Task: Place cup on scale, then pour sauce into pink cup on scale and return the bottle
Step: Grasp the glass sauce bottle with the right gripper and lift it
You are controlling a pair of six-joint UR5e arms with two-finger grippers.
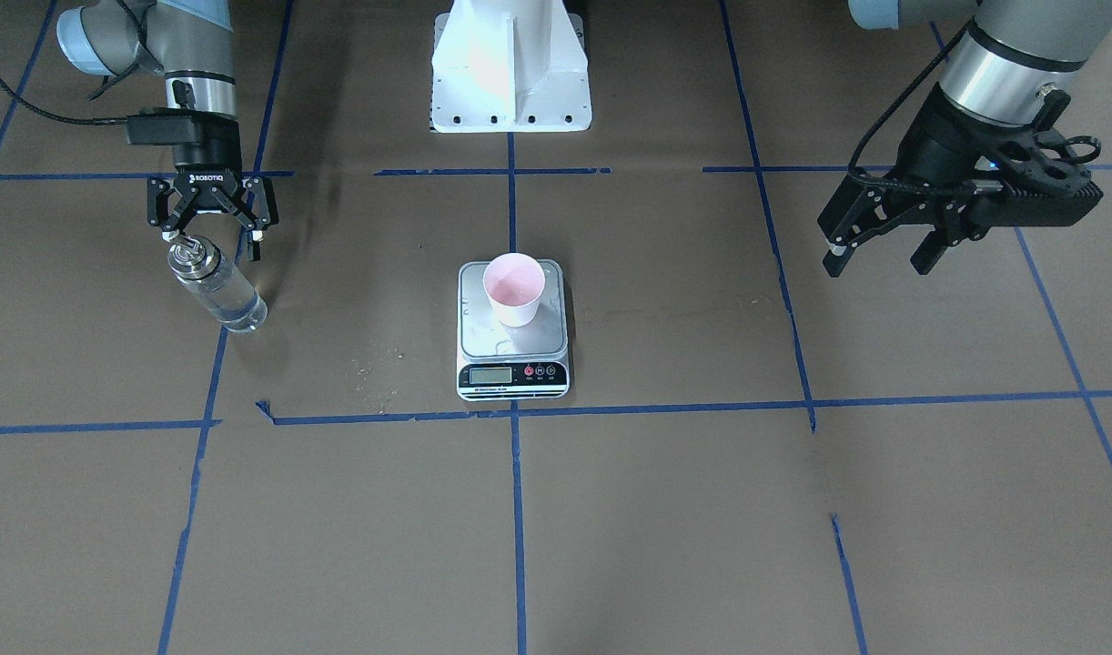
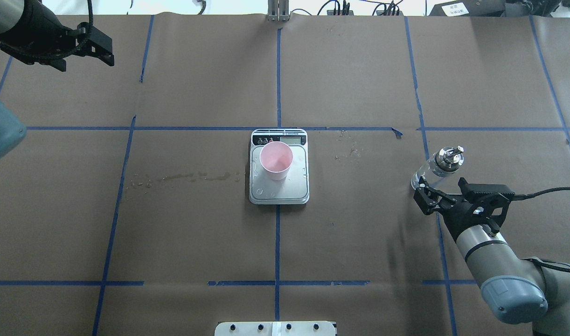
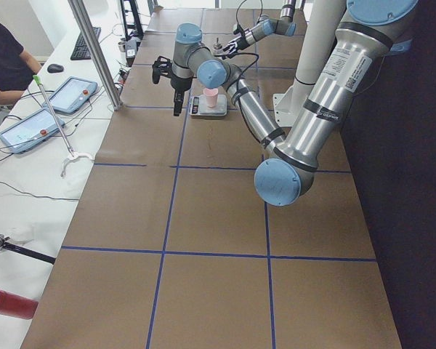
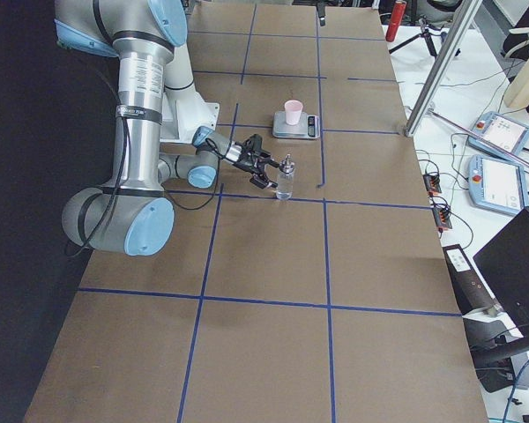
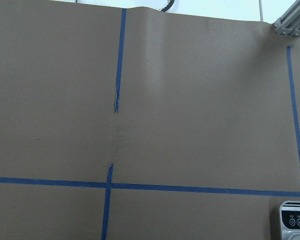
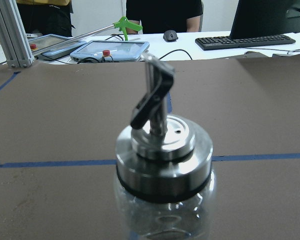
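The pale pink cup (image 1: 515, 289) stands upright on the silver platform of the scale (image 1: 483, 332) at the table's middle; both also show in the overhead view, cup (image 2: 275, 161) on scale (image 2: 275, 193). The clear glass bottle (image 1: 215, 287) with its silver cap and spout stands on the table on my right side, clear sauce (image 1: 236, 307) inside. My right gripper (image 1: 212, 238) is open just behind the bottle's cap, not gripping it; the cap fills the right wrist view (image 6: 162, 155). My left gripper (image 1: 879, 264) is open and empty, raised far from the scale.
The white robot base (image 1: 510, 73) stands behind the scale. Dried spill marks (image 2: 182, 177) lie on the brown paper on the scale's left side in the overhead view. A corner of the scale shows in the left wrist view (image 5: 295, 220). Operators' tablets (image 4: 498, 181) lie beyond the far table edge.
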